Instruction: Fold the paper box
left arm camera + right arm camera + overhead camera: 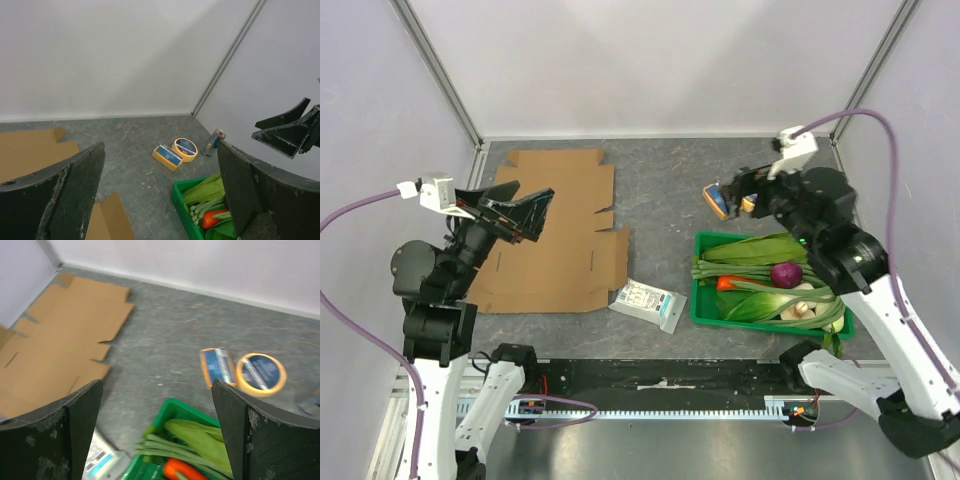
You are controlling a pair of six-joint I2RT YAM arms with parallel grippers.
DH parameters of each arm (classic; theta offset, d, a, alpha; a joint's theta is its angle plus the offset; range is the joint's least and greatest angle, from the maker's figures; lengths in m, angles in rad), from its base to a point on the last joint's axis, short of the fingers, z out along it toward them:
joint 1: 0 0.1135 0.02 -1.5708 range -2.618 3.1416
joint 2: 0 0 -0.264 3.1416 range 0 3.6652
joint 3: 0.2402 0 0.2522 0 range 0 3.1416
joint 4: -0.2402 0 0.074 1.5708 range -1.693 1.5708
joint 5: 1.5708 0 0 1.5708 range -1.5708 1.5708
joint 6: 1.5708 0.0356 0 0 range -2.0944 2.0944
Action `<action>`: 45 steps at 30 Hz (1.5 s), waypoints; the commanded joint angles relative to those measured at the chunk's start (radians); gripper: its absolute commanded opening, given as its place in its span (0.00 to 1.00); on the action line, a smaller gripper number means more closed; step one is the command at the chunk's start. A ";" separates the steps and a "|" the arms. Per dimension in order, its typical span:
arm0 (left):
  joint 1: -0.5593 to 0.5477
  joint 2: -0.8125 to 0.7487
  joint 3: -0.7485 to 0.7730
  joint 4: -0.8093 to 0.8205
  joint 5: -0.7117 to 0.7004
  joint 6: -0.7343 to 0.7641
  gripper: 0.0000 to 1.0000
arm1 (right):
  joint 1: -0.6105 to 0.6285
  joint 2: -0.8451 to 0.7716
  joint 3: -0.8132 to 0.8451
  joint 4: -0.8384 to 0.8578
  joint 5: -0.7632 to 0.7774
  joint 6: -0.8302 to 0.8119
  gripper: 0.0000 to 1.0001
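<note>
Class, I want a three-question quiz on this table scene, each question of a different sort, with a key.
1. True or false: the box is already folded up.
2. What lies in the crate? A vegetables; B tools; C cups.
3. Fill in: the left gripper and the right gripper both stand ____.

Key: 1 false, it lies flat on the table; 2 A; 3 open.

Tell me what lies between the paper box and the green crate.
A white-and-blue packet lies there, otherwise bare table; the top view shows it.
</note>
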 commanded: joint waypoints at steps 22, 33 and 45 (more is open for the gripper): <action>0.007 -0.137 -0.434 -0.621 -0.276 -0.408 0.96 | 0.407 0.811 -0.253 0.708 -0.349 0.581 0.89; 0.007 -0.163 -0.563 -0.744 -0.364 -0.748 0.92 | 0.358 0.940 -0.311 0.861 -0.283 0.712 0.41; 0.007 -0.250 -0.769 -0.640 -0.291 -1.000 0.96 | 0.336 0.902 -0.403 1.107 -0.389 0.967 0.00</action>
